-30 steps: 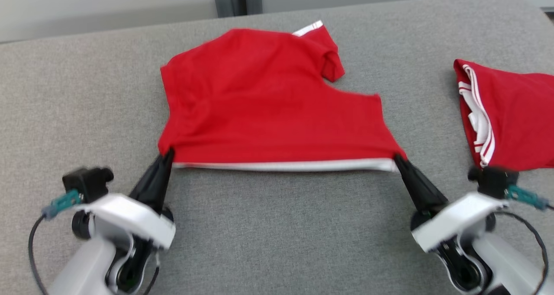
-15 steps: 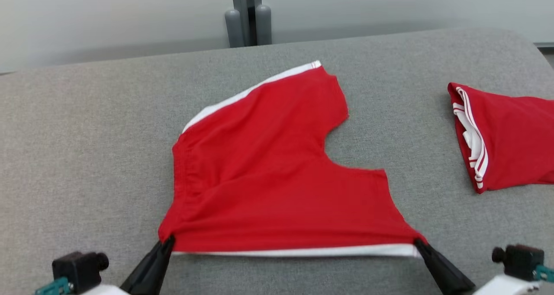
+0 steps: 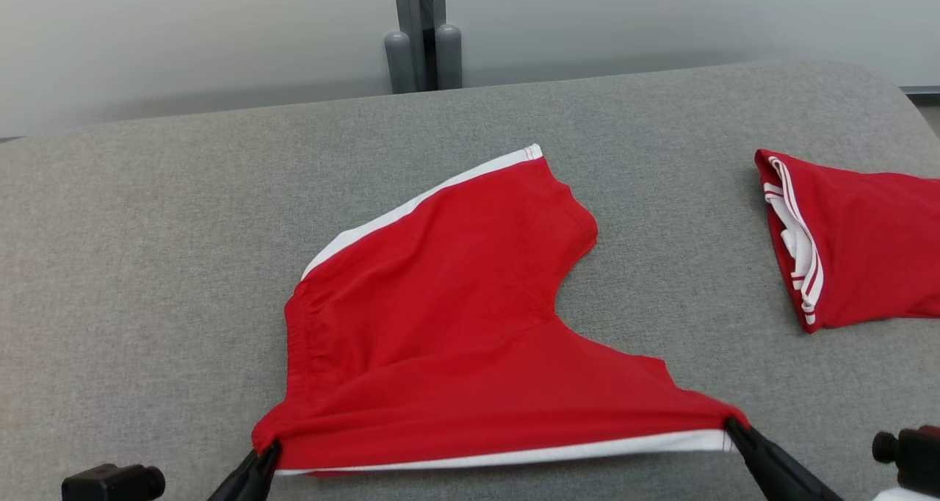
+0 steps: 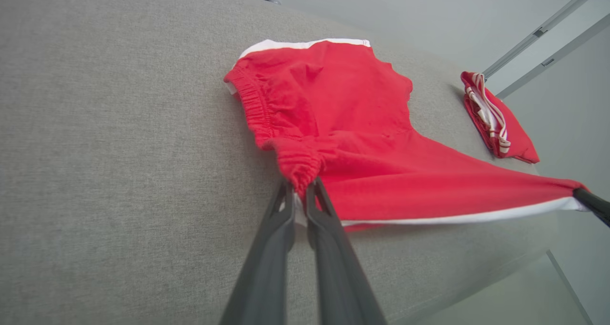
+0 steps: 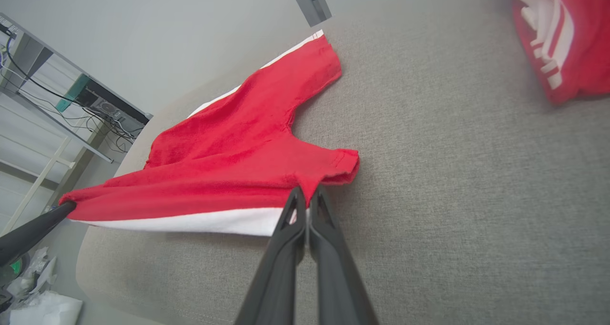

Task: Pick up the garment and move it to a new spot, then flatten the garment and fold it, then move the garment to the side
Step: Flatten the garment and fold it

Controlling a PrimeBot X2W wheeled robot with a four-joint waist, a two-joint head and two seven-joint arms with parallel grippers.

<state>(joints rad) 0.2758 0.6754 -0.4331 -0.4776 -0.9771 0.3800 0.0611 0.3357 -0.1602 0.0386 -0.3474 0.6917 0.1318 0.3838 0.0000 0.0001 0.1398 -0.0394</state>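
The garment [image 3: 440,317] is a pair of red shorts with white side stripes, spread on the grey padded table [image 3: 147,251]. Its near edge is pulled taut between my two grippers and lifted a little off the table. My left gripper [image 3: 266,453] is shut on the near left corner at the elastic waistband [image 4: 300,165]. My right gripper [image 3: 734,427] is shut on the near right corner by the white stripe [image 5: 228,220]. The far leg lies flat on the cloth. In the left wrist view the left gripper [image 4: 299,191] pinches gathered red fabric; the right gripper [image 5: 307,196] does likewise in its own view.
A second red garment [image 3: 859,244] with white stripes lies folded at the table's right side. A grey post [image 3: 420,45] stands behind the far edge. The table's near edge [image 4: 476,287] drops off close to my grippers.
The camera tilted up, so the picture shifted down. The shorts have been drawn toward me and laid flatter, with the far leg unrolled and its white stripe showing. Both grippers stay shut on the corners.
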